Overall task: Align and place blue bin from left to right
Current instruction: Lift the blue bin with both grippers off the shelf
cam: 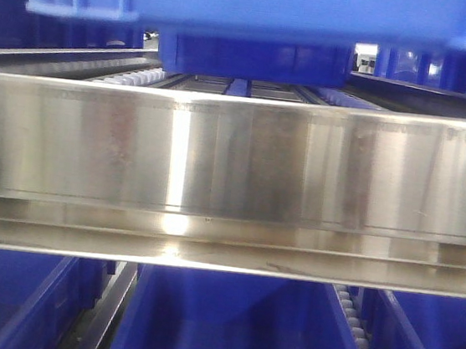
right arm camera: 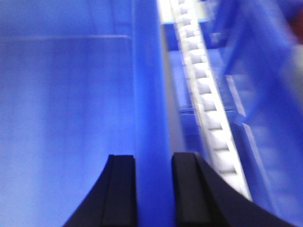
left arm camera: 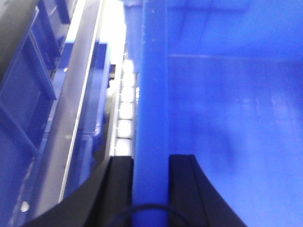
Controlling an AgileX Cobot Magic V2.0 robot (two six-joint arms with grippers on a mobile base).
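Note:
The blue bin [cam: 268, 10] fills the top of the front view, held up above the steel shelf rail [cam: 235, 154], with its ribbed corner at the upper left. In the left wrist view my left gripper [left arm camera: 151, 163] is shut on the bin's left rim [left arm camera: 152, 85], one black finger [left arm camera: 120, 189] outside, the other inside. In the right wrist view my right gripper [right arm camera: 152, 163] is shut on the bin's right rim [right arm camera: 149, 85] the same way. The bin's smooth inner wall [right arm camera: 61, 104] shows beside it. Neither gripper appears in the front view.
White roller tracks [right arm camera: 208, 109] run along the shelf lanes [left arm camera: 124, 109] beside the bin. Another blue tub [cam: 254, 59] sits behind on the upper shelf. Several deep-blue tubs [cam: 232, 326] stand on the lower level, with a roller strip [cam: 361, 341] between them.

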